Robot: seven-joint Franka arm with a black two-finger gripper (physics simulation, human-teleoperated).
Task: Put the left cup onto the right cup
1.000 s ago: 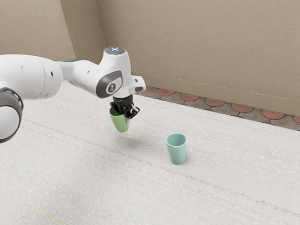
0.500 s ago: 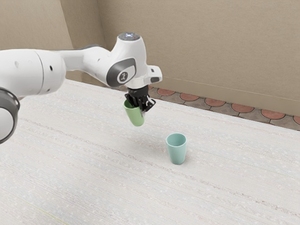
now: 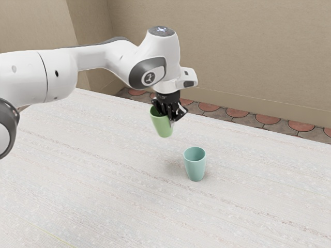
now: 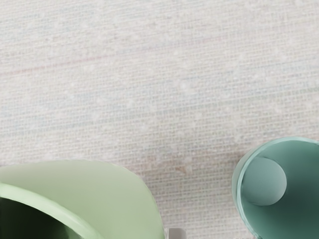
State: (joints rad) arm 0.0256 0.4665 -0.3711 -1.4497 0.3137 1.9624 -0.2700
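End effector (image 3: 169, 111) pinches the green cup (image 3: 162, 124) at its rim, fingers pressed onto the wall from both sides, and I hold that cup in the air near the middle of the exterior view. Over the last second my arm (image 3: 77, 64) has swung it across from further toward the exterior view's left and lifted it a little, so its base now hangs higher than the rim of the teal cup (image 3: 195, 163). The teal cup has not stirred; it stands upright on the tabletop (image 3: 77, 170), mouth open, a bit right of centre and lower in the frame.

The grip looks unchanged through the carry: the green cup sits at the same slight tilt under the fingers, its base leaning toward the exterior view's right.

In the wrist view the green cup (image 4: 75, 194) shows large and close under my hand, and the teal cup (image 4: 281, 184) has its open mouth and inner floor facing the camera, with a strip of bare tabletop (image 4: 149, 74) between the two. I read that as the gap closing but not closed: the held cup is near the target, off to one side of it, not above its mouth.

So the lift is done and the transfer is about half run. I judge what remains is more travel toward the exterior view's right until the cups line up, then a straight descent and release. The tilt is the thing I would watch, since a slanted base could catch the teal rim and tip it
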